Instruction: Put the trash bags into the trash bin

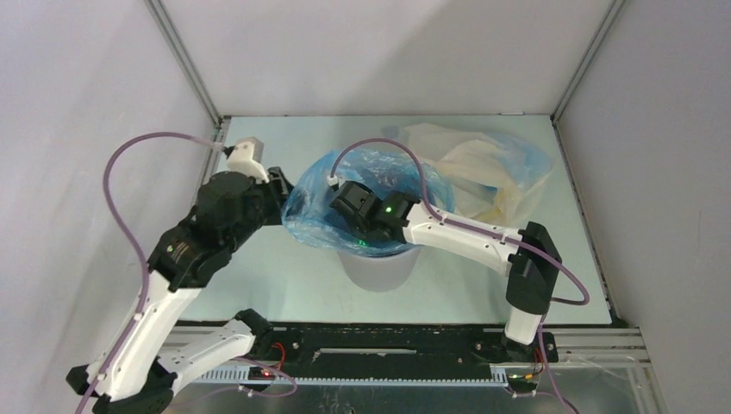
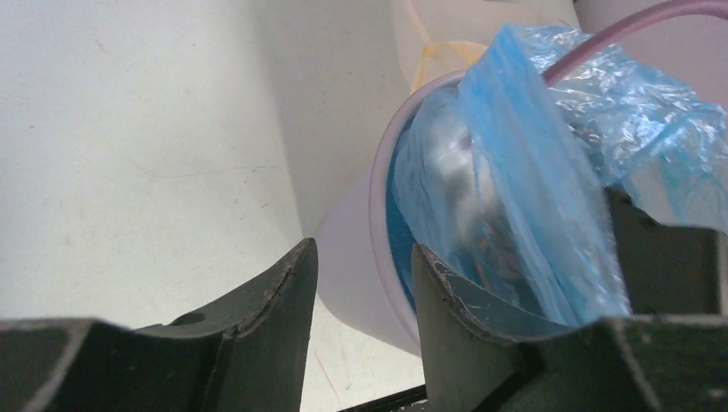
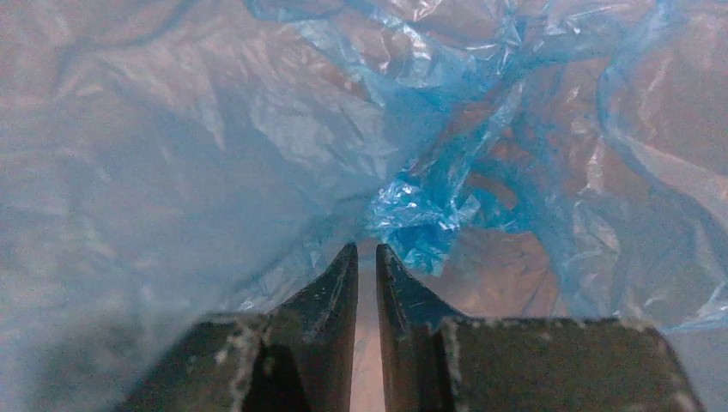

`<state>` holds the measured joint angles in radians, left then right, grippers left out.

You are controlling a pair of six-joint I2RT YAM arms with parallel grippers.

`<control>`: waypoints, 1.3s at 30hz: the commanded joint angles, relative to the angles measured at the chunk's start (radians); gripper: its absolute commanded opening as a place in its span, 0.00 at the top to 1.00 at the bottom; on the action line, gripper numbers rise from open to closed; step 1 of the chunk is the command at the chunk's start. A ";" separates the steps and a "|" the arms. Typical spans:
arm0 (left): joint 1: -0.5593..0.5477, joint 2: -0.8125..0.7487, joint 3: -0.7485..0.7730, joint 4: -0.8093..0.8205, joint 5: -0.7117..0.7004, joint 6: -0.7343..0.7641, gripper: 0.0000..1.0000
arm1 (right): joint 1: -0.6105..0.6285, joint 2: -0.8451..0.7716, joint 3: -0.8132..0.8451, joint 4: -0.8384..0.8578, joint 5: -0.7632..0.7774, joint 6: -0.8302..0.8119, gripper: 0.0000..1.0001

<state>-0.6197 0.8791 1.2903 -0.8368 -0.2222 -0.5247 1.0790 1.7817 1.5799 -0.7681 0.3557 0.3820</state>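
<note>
Across the pale counter (image 1: 284, 285), I judge the first stuffing step half done. Mid-counter, the grey trash bin (image 1: 379, 267) stands upright, long axis vertical, mouth up. Draped over that mouth, the bright blue bag (image 1: 315, 211) spills past the left rim; the cream and pale blue bags (image 1: 483, 168) lie heaped at far right, just beside it. Down inside the film, my right jaws are nearly closed, nothing visibly pinched. My left jaws stand apart beside the bin's outer wall. Next, I reckon, the overhang needs tucking inward and pressing down.
</note>
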 commanded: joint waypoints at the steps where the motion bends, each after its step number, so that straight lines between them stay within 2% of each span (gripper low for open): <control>1: 0.001 -0.077 0.003 -0.077 -0.069 -0.029 0.49 | -0.010 0.025 0.057 -0.036 0.041 0.022 0.83; 6: 0.003 -0.159 0.029 -0.112 -0.057 -0.054 0.48 | -0.012 0.044 0.058 -0.035 0.056 0.033 0.82; 9: 0.003 -0.188 0.087 -0.192 -0.141 -0.080 0.48 | -0.013 0.042 0.065 -0.033 0.053 0.034 0.81; 12: 0.003 -0.237 0.114 -0.227 -0.182 -0.090 0.41 | -0.013 0.038 0.064 -0.030 0.052 0.034 0.80; 16: 0.004 -0.284 0.090 -0.146 0.011 -0.103 0.26 | -0.012 0.042 0.066 -0.026 0.053 0.036 0.79; 18: 0.003 -0.276 0.074 -0.115 0.098 -0.103 0.24 | -0.011 0.042 0.066 -0.024 0.047 0.037 0.79; 21: 0.003 -0.223 0.064 -0.118 0.126 -0.095 0.25 | -0.010 0.041 0.067 -0.022 0.045 0.040 0.79; 27: 0.004 -0.165 0.015 -0.032 0.198 -0.076 0.36 | -0.007 0.039 0.068 -0.023 0.047 0.036 0.79; 31: 0.003 -0.126 -0.008 -0.006 0.169 -0.068 0.48 | -0.003 0.028 0.071 -0.026 0.046 0.034 0.79; 33: 0.004 -0.111 -0.012 -0.017 0.138 -0.060 0.60 | 0.002 0.013 0.071 -0.027 0.048 0.033 0.79; 36: 0.005 -0.104 -0.021 -0.021 0.087 -0.049 0.95 | 0.009 -0.020 0.071 -0.036 0.053 0.032 0.78; 37: 0.004 -0.105 -0.025 -0.021 0.069 -0.049 0.99 | 0.012 -0.033 0.070 -0.039 0.056 0.033 0.78; 39: 0.005 -0.104 -0.033 -0.017 0.051 -0.048 1.00 | 0.017 -0.059 0.069 -0.048 0.061 0.037 0.77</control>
<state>-0.6186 0.7795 1.2690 -0.8909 -0.1093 -0.5926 1.0813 1.8130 1.6012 -0.8017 0.3893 0.4110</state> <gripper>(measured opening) 0.018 0.220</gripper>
